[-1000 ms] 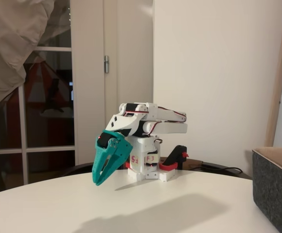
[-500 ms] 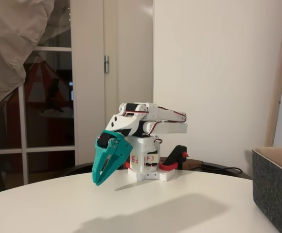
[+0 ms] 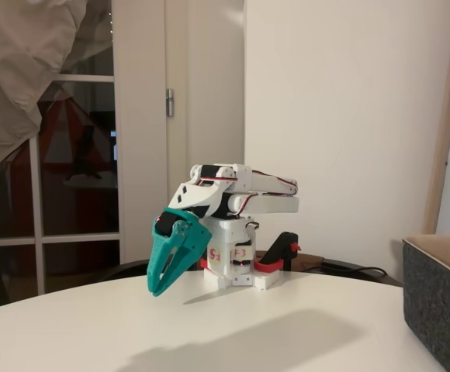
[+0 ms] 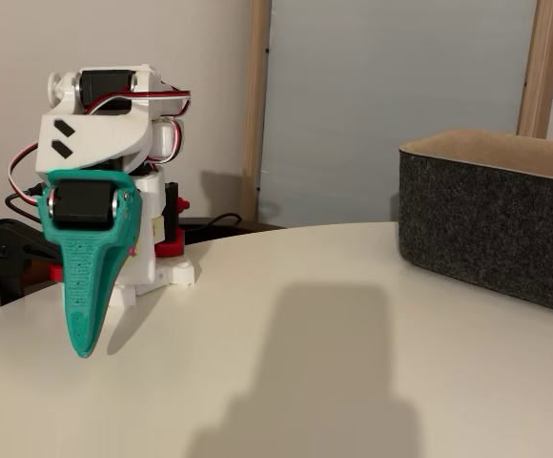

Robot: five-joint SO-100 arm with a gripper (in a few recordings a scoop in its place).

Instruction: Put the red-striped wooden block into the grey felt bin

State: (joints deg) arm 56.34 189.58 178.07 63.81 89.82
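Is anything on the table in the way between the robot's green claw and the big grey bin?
Nothing visible is. The gripper hangs folded near the arm's base, tips just above the white table, and bare tabletop stretches from it to the grey felt bin. In both fixed views only a shadow lies on that stretch.

Round white table (image 3: 302,333) with a soft shadow across it in both fixed views. Behind it in a fixed view, a plain white wall (image 3: 349,116) and a white door (image 3: 143,139) frame with a metal hinge (image 3: 169,102). Left of that, a dark window (image 3: 77,178) with white bars and a beige curtain (image 3: 23,70) bunched up at the top corner. The other fixed view has a pale blue-grey panel (image 4: 396,105) between two wooden posts (image 4: 254,105). Light's dim and warmish, indoor.
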